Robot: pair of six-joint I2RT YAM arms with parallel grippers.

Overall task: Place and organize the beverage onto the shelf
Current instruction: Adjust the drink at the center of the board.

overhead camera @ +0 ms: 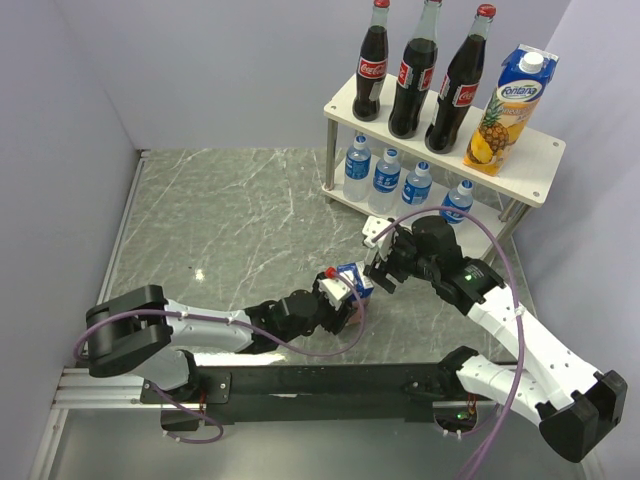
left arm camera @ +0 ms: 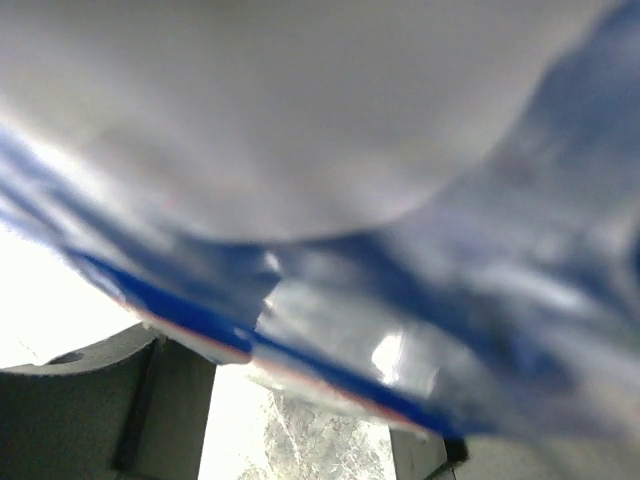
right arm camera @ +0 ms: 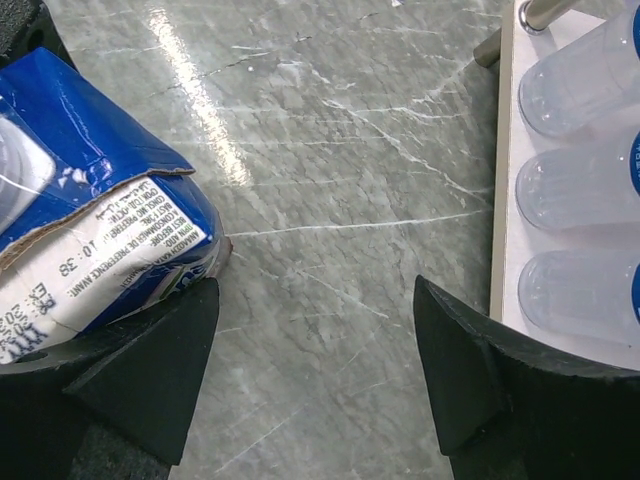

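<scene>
Nearly done: one carton left to shelve

The left gripper [overhead camera: 338, 292] is clamped on a tall blue-topped juice carton [overhead camera: 352, 276], low above the grey marbled table [overhead camera: 230, 220]. At its two o'clock the right gripper [right arm camera: 315, 300] stands wide and empty, with the carton top just beside one finger. Farther out at one o'clock, the two-tier pale wooden shelf [overhead camera: 540, 160] holds three dark red-capped cola bottles [overhead camera: 412, 75] and a matching pineapple juice carton [overhead camera: 508, 105] above, and four small clear water bottles [overhead camera: 388, 178] below. By my judgement only the held carton remains. The left wrist view is a blue blur, so the exact grip is unclear.
</scene>
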